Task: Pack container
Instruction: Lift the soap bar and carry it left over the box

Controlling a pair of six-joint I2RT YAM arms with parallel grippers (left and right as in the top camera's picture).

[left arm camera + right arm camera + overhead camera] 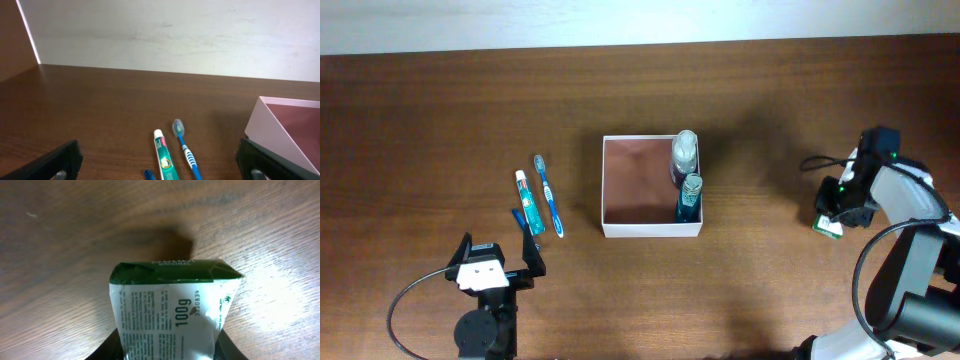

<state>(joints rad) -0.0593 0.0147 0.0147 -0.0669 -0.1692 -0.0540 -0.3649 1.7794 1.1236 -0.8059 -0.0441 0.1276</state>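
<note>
Dark wooden table (pixel 770 90) below a pale wall (pixel 175 35). The container (pixel 640 229) stands at centre, two bottles (pixel 684 155) along its 3 o'clock wall. At 7 o'clock the left gripper (pixel 498 252) points toward 12, jaws spread wide and empty. At 3 o'clock the right arm bends down, and the right gripper (pixel 835 212) is closed around a green-white packet (pixel 170 315).

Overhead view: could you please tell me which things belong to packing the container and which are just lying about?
For the job: container, clear bottle and blue bottle inside it, toothpaste, toothbrush, green-white packet.

Lying about: small blue item beside the toothpaste, too small to identify.
</note>
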